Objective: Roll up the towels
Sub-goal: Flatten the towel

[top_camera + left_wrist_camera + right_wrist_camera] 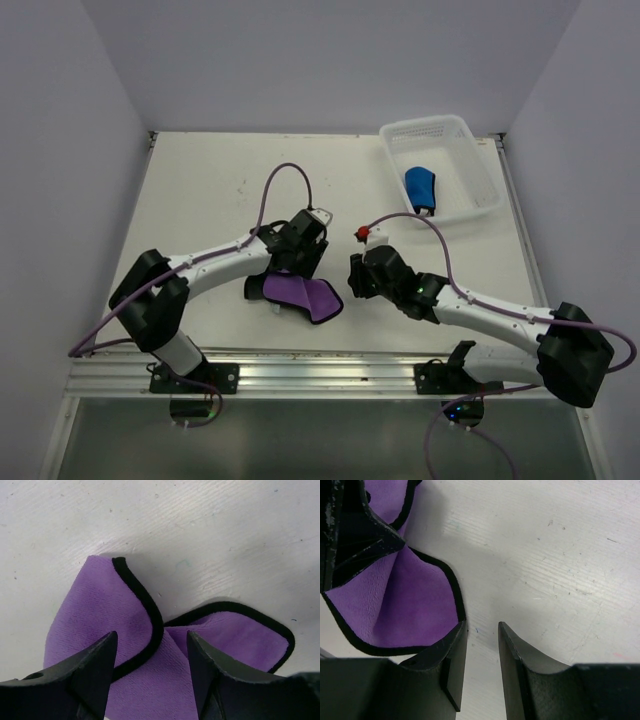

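Note:
The purple towel (303, 296) with its dark hem lies bunched and partly folded on the table between the two arms. My left gripper (151, 639) stands open at a tilt above it, its fingertips (106, 647) down on the cloth and a folded hem running between them. Just right of the towel (405, 605), my right gripper (482, 626) is open by a narrow gap, with only bare table between the jaws. Its left fingertip hangs clear of the towel's hem. The blue towel (420, 188) lies rolled up in the white basket.
The white perforated basket (470, 165) stands at the back right of the table. The right arm's purple cable (415, 216) loops over the table near it. A metal rail (320, 372) runs along the near edge.

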Controlling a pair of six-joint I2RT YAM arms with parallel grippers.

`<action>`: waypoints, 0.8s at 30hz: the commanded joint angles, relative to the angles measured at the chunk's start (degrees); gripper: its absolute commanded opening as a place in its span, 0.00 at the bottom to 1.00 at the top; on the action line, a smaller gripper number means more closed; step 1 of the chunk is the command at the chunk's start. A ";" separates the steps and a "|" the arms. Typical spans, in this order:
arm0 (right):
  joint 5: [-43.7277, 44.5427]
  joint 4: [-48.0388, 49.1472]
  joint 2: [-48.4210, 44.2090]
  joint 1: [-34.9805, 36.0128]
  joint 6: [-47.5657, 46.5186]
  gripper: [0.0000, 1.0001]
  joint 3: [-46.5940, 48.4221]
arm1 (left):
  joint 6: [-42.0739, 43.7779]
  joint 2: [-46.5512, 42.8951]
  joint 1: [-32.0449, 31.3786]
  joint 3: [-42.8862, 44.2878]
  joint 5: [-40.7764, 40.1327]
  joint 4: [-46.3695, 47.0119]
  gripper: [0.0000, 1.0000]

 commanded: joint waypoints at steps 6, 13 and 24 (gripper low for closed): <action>1.73 1.91 -1.23 -0.31 0.84 0.35 -0.92 | 2.31 2.41 -0.34 0.79 -3.85 2.82 0.49; 2.61 1.74 -2.82 -0.49 0.75 0.35 -1.80 | 2.57 2.15 -0.43 0.79 -4.56 3.35 0.21; -1.33 1.03 -3.52 -0.57 -2.41 0.36 0.57 | 0.64 -4.69 -0.52 5.80 -15.62 -4.64 0.00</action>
